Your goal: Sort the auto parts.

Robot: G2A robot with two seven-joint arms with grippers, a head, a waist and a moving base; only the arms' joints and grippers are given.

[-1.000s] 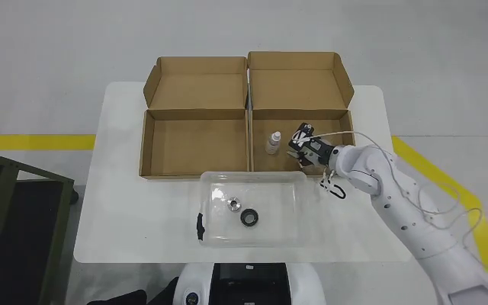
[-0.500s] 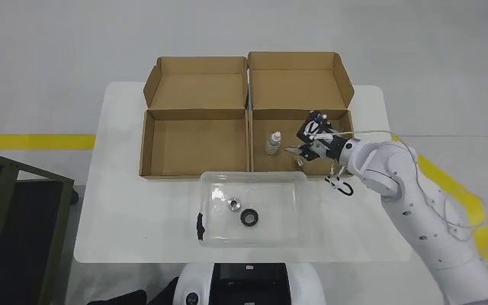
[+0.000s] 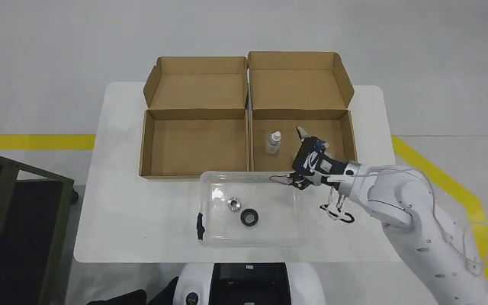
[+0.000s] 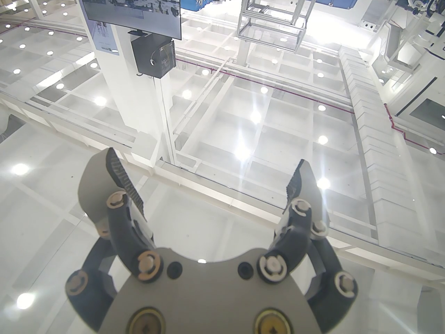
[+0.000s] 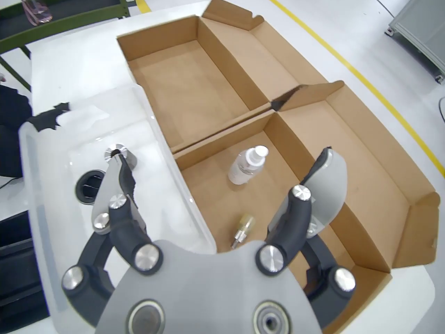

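Note:
My right gripper (image 3: 290,156) (image 5: 222,154) hangs open and holds nothing, above the seam between the right cardboard box (image 3: 345,145) (image 5: 368,182) and the clear plastic bin (image 3: 248,176) (image 5: 163,147). In that box lie a small white bottle (image 3: 272,142) (image 5: 247,165) and a small metal fitting (image 5: 242,229). The bin holds a silver round part (image 3: 233,203) (image 5: 120,152) and a black ring (image 3: 249,217) (image 5: 89,187). The left cardboard box (image 3: 196,145) (image 5: 187,85) has nothing in it. My left gripper (image 4: 207,161) is open, empty and pointed up at the ceiling.
A black strip (image 3: 200,226) (image 5: 52,119) hangs on the bin's left rim. Both boxes stand side by side at the back of the white table (image 3: 122,191), lids folded back. A dark green cart (image 3: 30,221) stands left of the table.
My right gripper has swung from over the right box back toward the bin's rim, and its fingers have spread wide.

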